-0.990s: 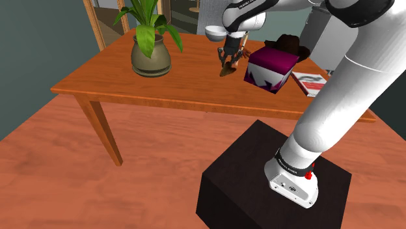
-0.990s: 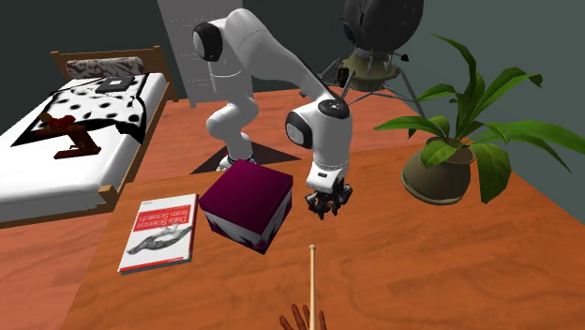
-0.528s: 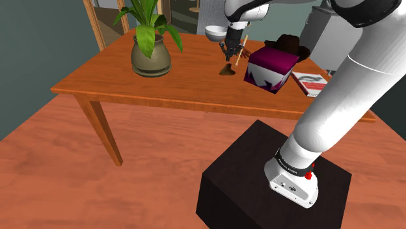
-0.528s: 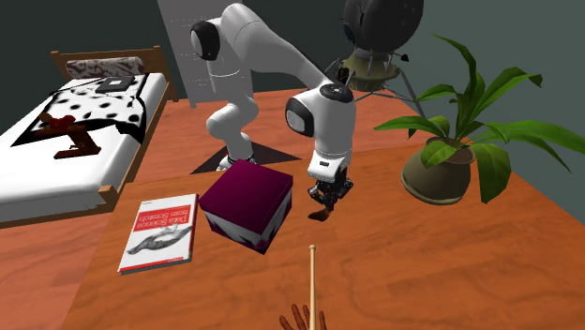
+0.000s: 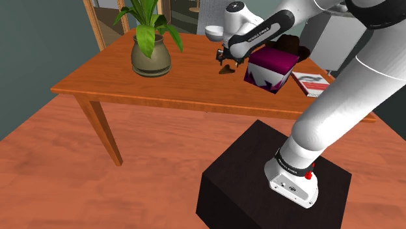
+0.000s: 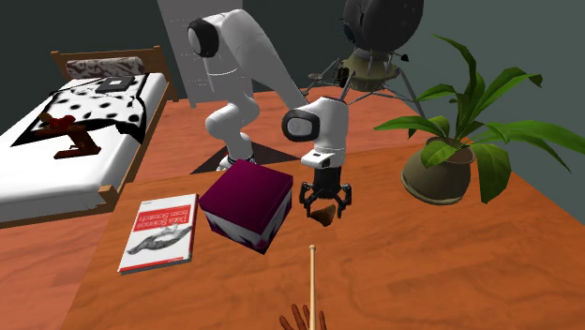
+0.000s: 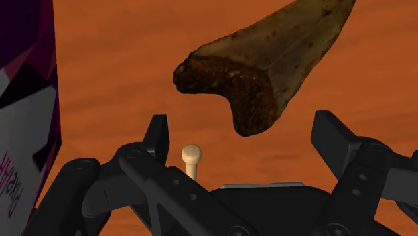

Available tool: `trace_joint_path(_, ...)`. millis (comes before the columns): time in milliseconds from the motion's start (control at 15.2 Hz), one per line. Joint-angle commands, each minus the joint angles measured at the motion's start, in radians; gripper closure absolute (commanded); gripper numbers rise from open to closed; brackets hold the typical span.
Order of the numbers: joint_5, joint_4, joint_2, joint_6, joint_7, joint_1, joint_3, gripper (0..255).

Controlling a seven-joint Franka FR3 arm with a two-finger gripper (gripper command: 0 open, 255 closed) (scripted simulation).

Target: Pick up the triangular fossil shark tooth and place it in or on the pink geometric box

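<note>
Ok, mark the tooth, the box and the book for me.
tooth (image 7: 268,67), wrist view, middle of its brown body
box (image 6: 246,190), second exterior view, its dark pink top
book (image 6: 161,232), second exterior view, middle of its cover

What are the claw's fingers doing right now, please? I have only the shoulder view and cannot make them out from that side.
Observer: In the wrist view the claw is open; its two black fingers stand apart, touching nothing.
Operator: Thank you. Is the tooth between them?
Observer: No. The brown shark tooth lies on the table beyond the fingers, unclasped.
Operator: Is the box's top free?
Observer: Yes. In the second exterior view the dark pink box shows its whole top face, with nothing on it.
</note>
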Motion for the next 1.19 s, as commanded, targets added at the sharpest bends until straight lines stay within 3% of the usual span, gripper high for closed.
trace_joint_path(0, -0.046, -0.004, 0.025, 0.037, 0.067, -0.009, 0.001, 0)
trace_joint_path(726, -0.066, 0.001, 0.069, 0.079, 0.082, -0.02, -0.01, 0)
trace_joint_path(792, -0.066, 0.001, 0.069, 0.079, 0.082, -0.02, -0.01, 255)
trace_joint_path(1122, -0.066, 0.002, 0.069, 0.078, 0.082, -0.019, -0.01, 255)
